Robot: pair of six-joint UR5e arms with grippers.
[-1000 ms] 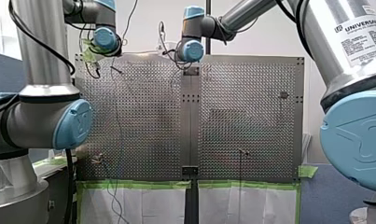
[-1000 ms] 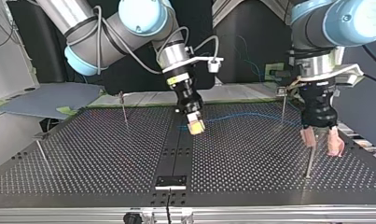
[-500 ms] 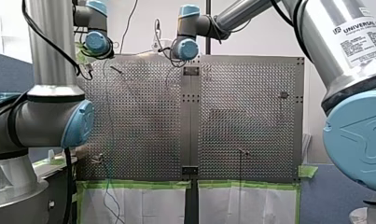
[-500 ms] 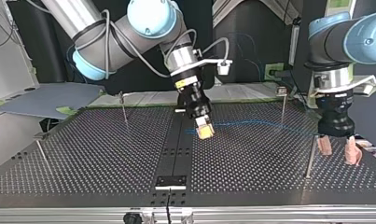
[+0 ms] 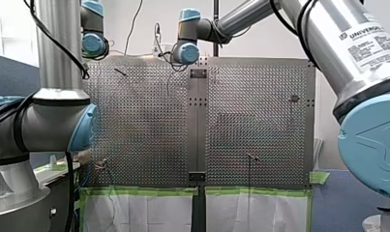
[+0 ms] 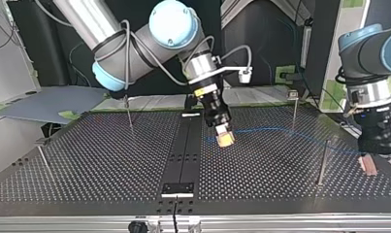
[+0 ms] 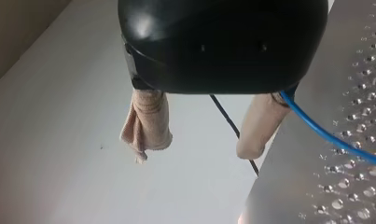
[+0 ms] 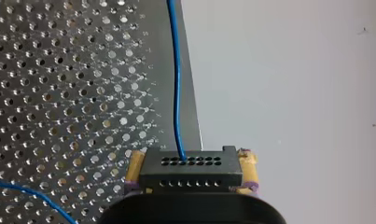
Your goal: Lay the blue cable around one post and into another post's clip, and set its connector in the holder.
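— How does my right gripper [image 8: 191, 161] stand?

— Clenched. Its yellow pads [image 8: 248, 168] squeeze the black connector [image 8: 191, 176] from both sides. The blue cable [image 8: 176, 84] leaves the connector's face and runs straight ahead, along the edge of the perforated table [image 8: 59, 93].

— And seen from across the table?

— In the top view that gripper hangs just above the table beside the centre strip [image 6: 183, 145]. The cable runs from it toward the view's right, past the foot of the clip-topped post [image 6: 294, 111], and crosses the plain post [image 6: 322, 165] near its top. On which side of either, I cannot tell.

— My left gripper [image 7: 193, 151]?

— Released, with its beige pads [image 7: 148, 121] spread well apart. The cable comes out by the root of one pad, on its outer side, and slants away over the table.
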